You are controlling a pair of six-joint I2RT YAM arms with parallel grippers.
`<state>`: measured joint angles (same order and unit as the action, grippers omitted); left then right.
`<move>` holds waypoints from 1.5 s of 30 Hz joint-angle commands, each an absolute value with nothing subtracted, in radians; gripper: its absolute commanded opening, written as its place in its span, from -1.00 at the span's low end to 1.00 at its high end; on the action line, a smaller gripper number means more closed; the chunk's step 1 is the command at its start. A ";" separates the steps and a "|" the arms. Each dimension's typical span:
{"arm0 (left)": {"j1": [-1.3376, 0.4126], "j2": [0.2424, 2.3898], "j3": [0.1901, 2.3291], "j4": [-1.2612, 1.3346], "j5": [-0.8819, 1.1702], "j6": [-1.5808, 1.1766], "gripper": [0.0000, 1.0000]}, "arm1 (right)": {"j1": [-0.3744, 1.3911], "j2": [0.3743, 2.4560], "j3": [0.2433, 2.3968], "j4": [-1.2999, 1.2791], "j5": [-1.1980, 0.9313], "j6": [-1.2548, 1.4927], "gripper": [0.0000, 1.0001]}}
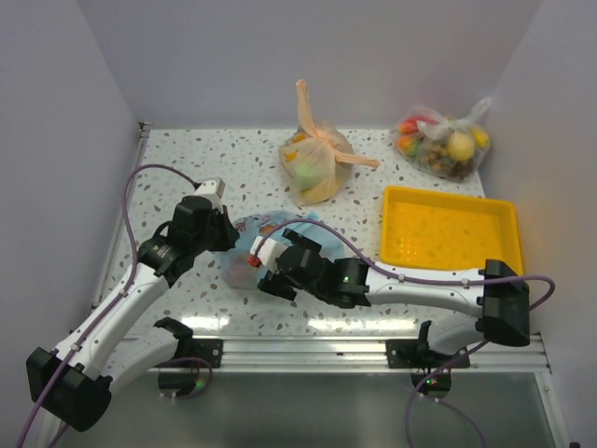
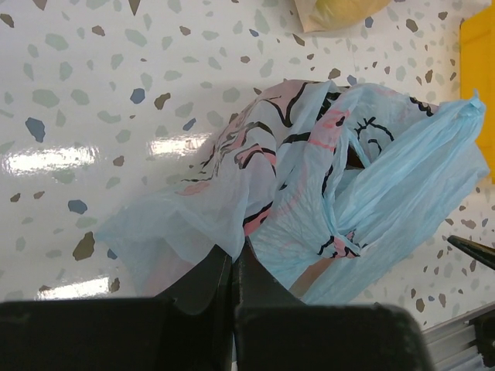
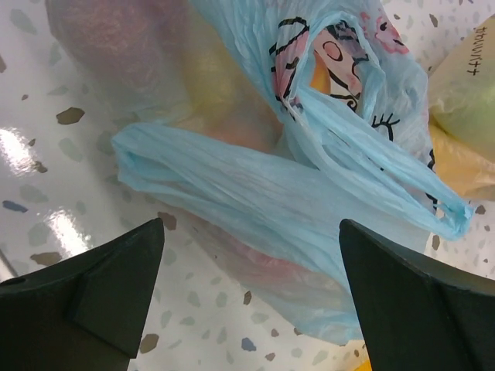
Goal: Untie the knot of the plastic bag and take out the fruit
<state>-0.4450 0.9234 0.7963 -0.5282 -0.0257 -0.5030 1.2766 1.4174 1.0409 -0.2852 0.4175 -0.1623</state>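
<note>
Plastic bag [image 1: 250, 248], thin blue film, lies mid-table btwn both claws: light, soft, slippery, prob. tears easily. Fruit [image 3: 108, 39] shows thru as red and yellow lumps. Best hold: the twisted ears by the knot [image 3: 298, 108], not the belly. Left gripper [image 2: 233, 259] is clamped on a fold; right gripper [image 3: 249, 228] gapes wide over the ears. Behind: orange bag [image 1: 317, 168] w/ greenish pieces, clear bag [image 1: 443, 145] w/ mixed pieces; yellow tray [image 1: 448, 233] bare.
</note>
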 commanded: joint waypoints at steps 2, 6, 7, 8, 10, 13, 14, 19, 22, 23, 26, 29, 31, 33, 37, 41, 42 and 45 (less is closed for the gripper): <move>-0.437 0.916 0.792 -0.508 -0.005 -0.522 -0.99 | 1.282 1.476 1.016 -0.123 0.512 -0.225 0.95; -0.437 0.917 0.792 -0.505 -0.005 -0.518 -0.99 | 1.282 1.532 1.008 -0.068 0.515 -0.233 0.92; -0.437 0.917 0.788 -0.503 -0.005 -0.518 -0.99 | 1.282 1.545 1.008 -0.057 0.525 -0.232 0.92; -0.437 0.919 0.788 -0.503 -0.005 -0.518 -0.99 | 1.282 1.564 1.005 -0.028 0.534 -0.232 0.91; -0.437 0.919 0.782 -0.503 -0.005 -0.520 -0.99 | 1.282 1.578 1.000 -0.005 0.554 -0.232 0.89; -0.437 0.917 0.769 -0.503 0.017 -0.523 -1.00 | 1.282 1.604 1.002 0.058 0.575 -0.204 0.84; -0.437 0.917 0.765 -0.503 0.018 -0.526 -1.00 | 1.282 1.611 1.000 0.083 0.580 -0.198 0.81; -0.437 0.904 0.735 -0.502 0.020 -0.532 -1.00 | 1.282 1.669 1.008 0.109 0.616 -0.157 0.75; -0.437 0.897 0.726 -0.509 0.011 -0.531 -1.00 | 1.275 1.674 0.983 0.144 0.641 -0.105 0.60; -0.437 0.894 0.724 -0.514 0.003 -0.526 -1.00 | 1.267 1.674 0.982 0.146 0.664 -0.085 0.56; -0.437 0.885 0.726 -0.541 -0.043 -0.515 -1.00 | 1.235 1.655 0.963 0.120 0.725 -0.008 0.30; -0.437 0.873 0.724 -0.569 -0.104 -0.502 -1.00 | 1.177 1.591 0.925 0.098 0.718 0.081 -0.11; -0.437 0.873 0.721 -0.583 -0.141 -0.496 -1.00 | 1.141 1.551 0.898 0.083 0.698 0.127 -0.43; -0.437 0.880 0.716 -0.589 -0.169 -0.494 -1.00 | 1.089 1.484 0.876 0.063 0.674 0.158 -0.79; -0.436 0.910 0.715 -0.561 -0.179 -0.491 -1.00 | 1.022 1.355 0.845 0.025 0.632 0.182 -1.00; -0.434 0.984 0.779 -0.526 -0.224 -0.451 -1.00 | 0.965 1.201 0.847 -0.049 0.563 0.238 -1.00; -0.431 1.002 0.797 -0.523 -0.236 -0.440 -1.00 | 0.954 1.171 0.850 -0.061 0.548 0.248 -1.00; -0.416 1.071 0.877 -0.506 -0.268 -0.397 -1.00 | 0.925 1.083 0.891 -0.121 0.499 0.285 -1.00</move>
